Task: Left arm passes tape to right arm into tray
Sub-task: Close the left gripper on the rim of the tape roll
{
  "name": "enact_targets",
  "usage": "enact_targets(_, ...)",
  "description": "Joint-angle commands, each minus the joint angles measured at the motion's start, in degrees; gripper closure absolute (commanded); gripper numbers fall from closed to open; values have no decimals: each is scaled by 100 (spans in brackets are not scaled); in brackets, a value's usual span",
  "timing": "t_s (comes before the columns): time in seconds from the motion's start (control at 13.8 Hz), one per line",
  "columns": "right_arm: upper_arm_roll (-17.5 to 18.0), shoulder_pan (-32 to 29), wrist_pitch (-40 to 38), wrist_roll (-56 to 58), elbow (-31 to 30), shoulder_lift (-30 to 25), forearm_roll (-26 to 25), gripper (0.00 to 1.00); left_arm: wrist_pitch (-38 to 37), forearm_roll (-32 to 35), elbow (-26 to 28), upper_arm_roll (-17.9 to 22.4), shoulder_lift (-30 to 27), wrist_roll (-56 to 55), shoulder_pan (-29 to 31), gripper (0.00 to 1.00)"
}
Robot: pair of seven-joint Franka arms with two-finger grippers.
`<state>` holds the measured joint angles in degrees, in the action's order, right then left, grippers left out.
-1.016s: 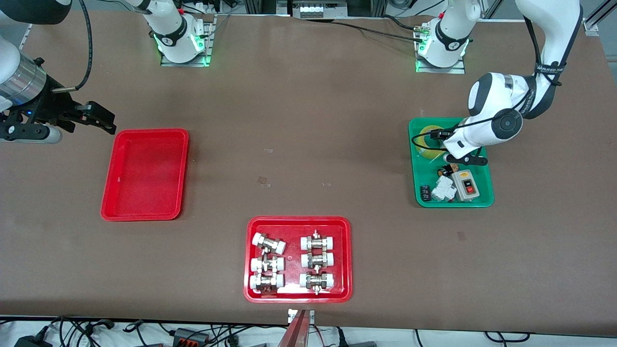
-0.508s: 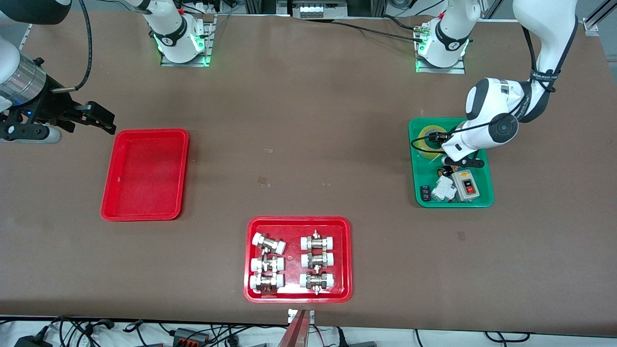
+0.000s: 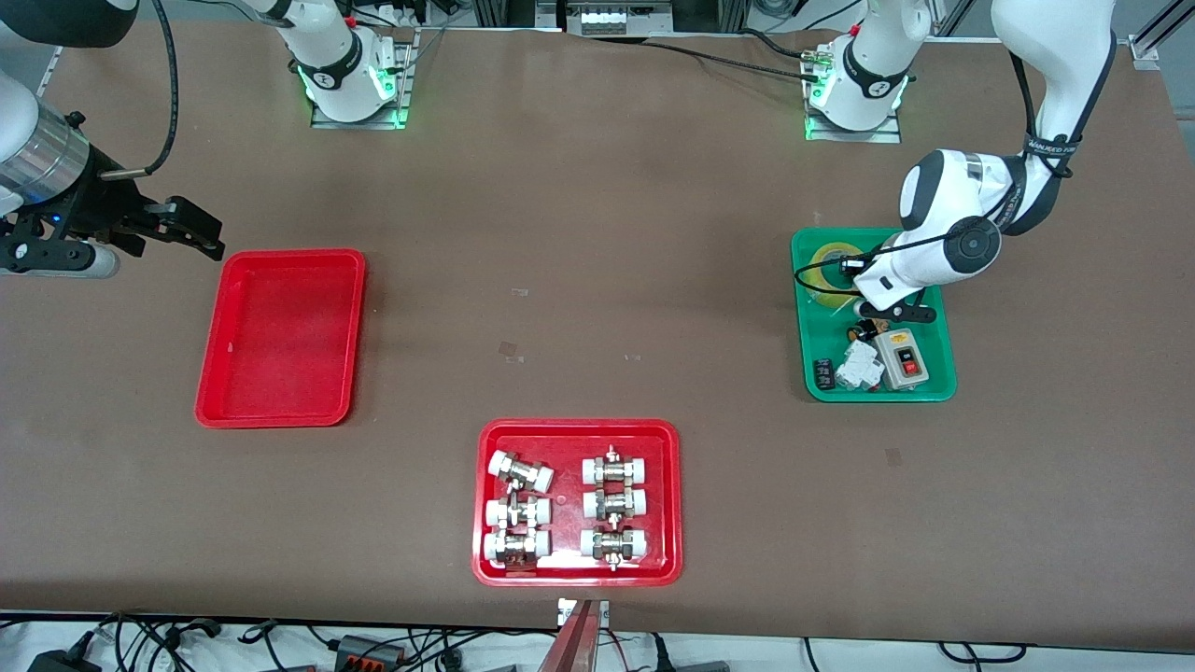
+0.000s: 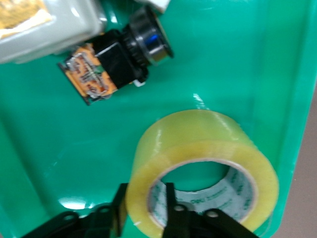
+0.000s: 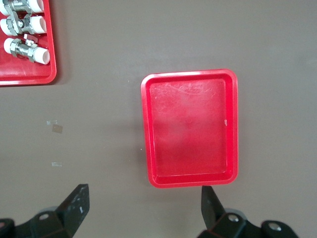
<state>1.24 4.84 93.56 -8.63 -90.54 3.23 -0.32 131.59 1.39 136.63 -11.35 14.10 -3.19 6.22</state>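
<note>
Tape [image 4: 200, 168] lies flat in the green tray [image 4: 44, 148], its wall between the left gripper [image 4: 143, 210] jaws, one inside the core, one outside, not visibly clamped. It looks light, stiff and slick, so the wall suits. The right gripper [image 5: 143, 203] waits wide open and empty beside the red tray [image 5: 190, 126] on the desk [image 3: 597, 233].

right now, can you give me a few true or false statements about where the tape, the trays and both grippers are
1. The tape lies in the green tray. True.
2. The left gripper has one finger inside the roll's core and one outside its wall. True.
3. The plain red tray holds the tape. False: nothing lies in it.
4. The right gripper is shut on the tape. False: it is open, holding nothing, over the table beside the plain red tray.
5. The metal fittings sit in the green tray. False: they are in another red tray.
</note>
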Motion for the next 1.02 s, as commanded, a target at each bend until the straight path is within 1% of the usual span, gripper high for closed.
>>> enact_targets(0.0,-27,26,-92,-60,45,-42,23,0,42,28,109,-51,-170,73,134,89)
enact_targets(0.07,-27,17,-92,-60,45,-42,23,0,-10,28,109,-51,-197,186,143,96)
enact_targets(0.15,-36,17,-92,-60,45,-42,23,0,-37,28,100,-51,-205,352,169,99)
enact_targets(0.36,-36,17,-49,-60,63,-25,23,0,-72,28,65,-51,-267,1081,424,99)
enact_targets(0.58,-27,26,-31,-60,72,-42,23,0,-484,28,-110,-60,-381,1084,415,99)
enact_targets(0.65,-9,26,-31,-42,72,-42,23,0,-720,28,-293,-60,-416,1031,407,99)
enact_targets(0.87,8,87,-84,-16,212,-51,32,0,-2028,2,-1364,-112,-320,1163,328,99)
enact_targets(0.94,17,70,-84,-16,212,-51,32,0,-2154,-59,-1559,-235,-346,1163,345,99)
